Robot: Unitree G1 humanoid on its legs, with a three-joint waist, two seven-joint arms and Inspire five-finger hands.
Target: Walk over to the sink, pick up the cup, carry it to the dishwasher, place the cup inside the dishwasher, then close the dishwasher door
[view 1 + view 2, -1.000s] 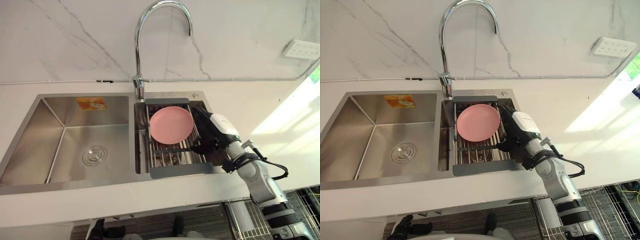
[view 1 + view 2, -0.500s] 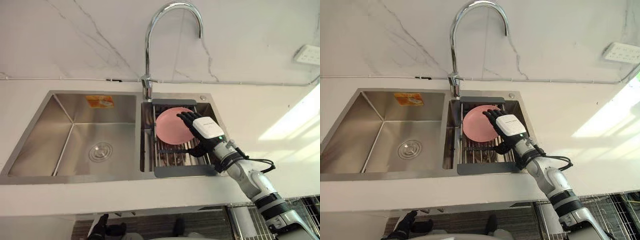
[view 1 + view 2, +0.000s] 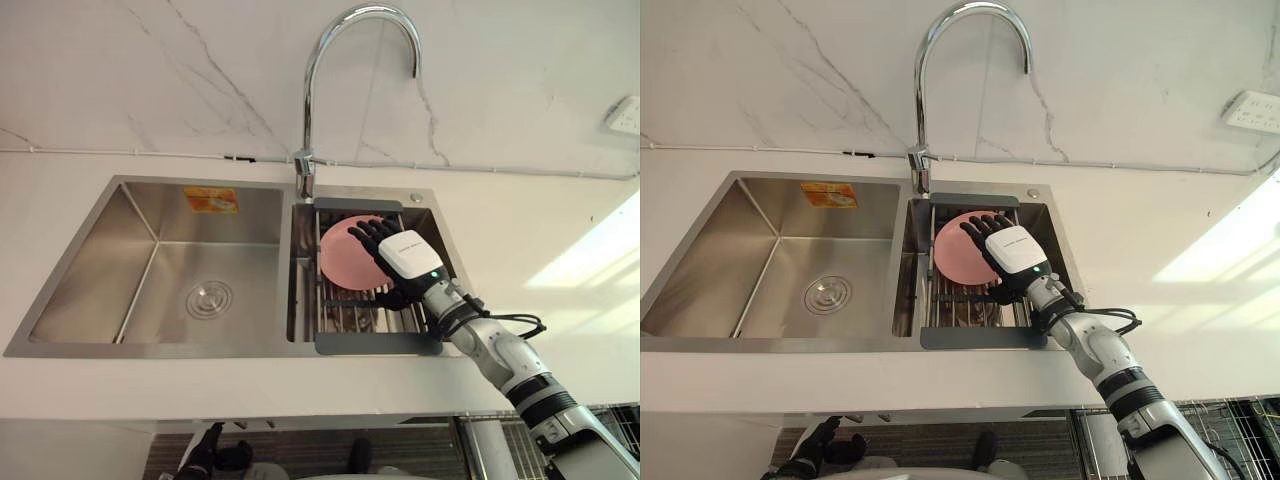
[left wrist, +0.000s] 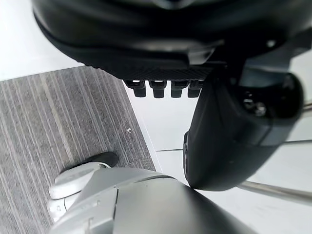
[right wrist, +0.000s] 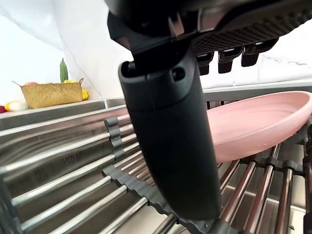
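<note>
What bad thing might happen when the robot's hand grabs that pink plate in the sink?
The round pink plate rests tilted on the metal bar rack, so the open right hand reaching over it might nudge it into sliding or tipping. When it lifts the plate, the hand may also knock the curved chrome tap just behind the rack.

Pink plate (image 3: pixel 345 255): round, shallow, plain. Rests tilted on the bars of a rack (image 3: pixel 375 343), hollow face up, at the rack's far end. The rack spans the right basin of the sink (image 3: pixel 110 250) (steel, two basins, the left one larger). Plate lies just in front of the tap (image 3: pixel 305 170).
</note>
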